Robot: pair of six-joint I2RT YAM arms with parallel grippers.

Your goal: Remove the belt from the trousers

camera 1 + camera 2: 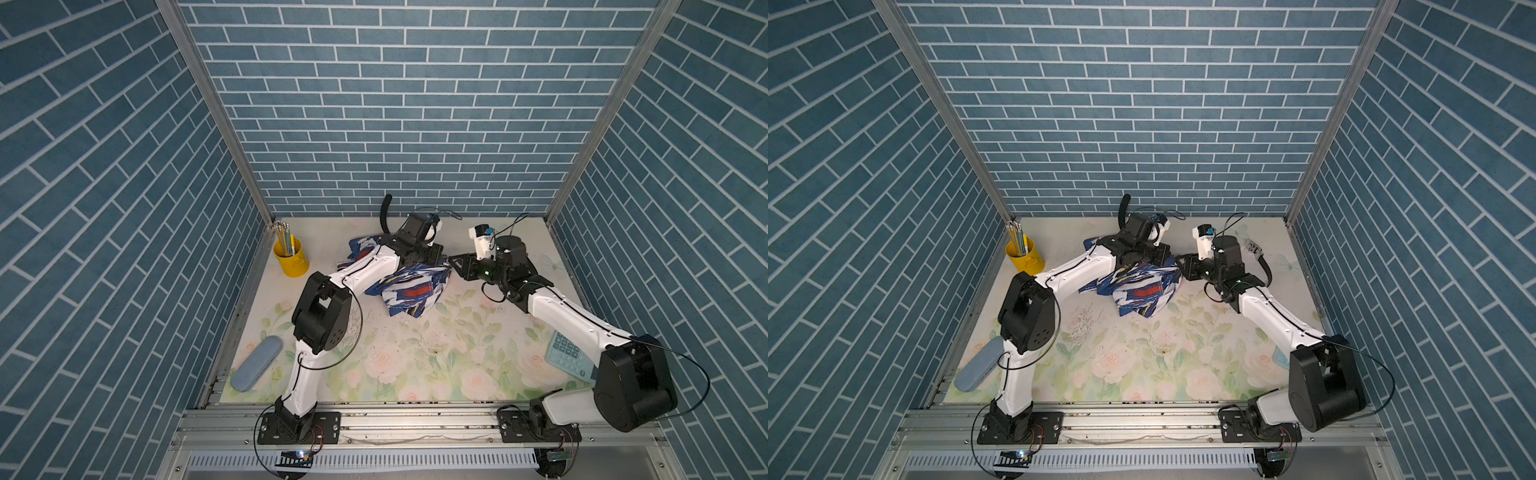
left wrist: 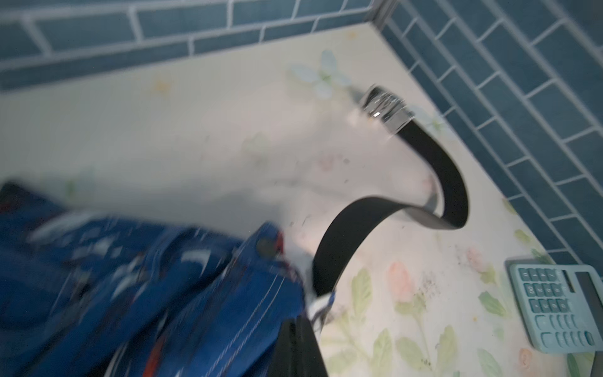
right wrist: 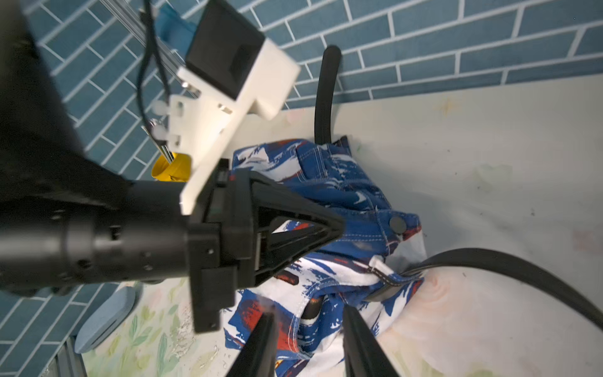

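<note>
— Claws?
— My left claw [image 3: 336, 225] is clamped shut, seemingly on the trousers [image 1: 1138, 291], frame centre in a top view; right claw [image 3: 308, 311] part open, empty.
— Belt [image 1: 1266, 270]?
— Threaded through loops; buckle [image 1: 1252, 247] right of centre. Cloth soft, strap limp, slick: I'd grip beside buckle. Floral table [image 1: 1142, 374] flat; brick-pattern walls [image 1: 1142, 104] close.
</note>
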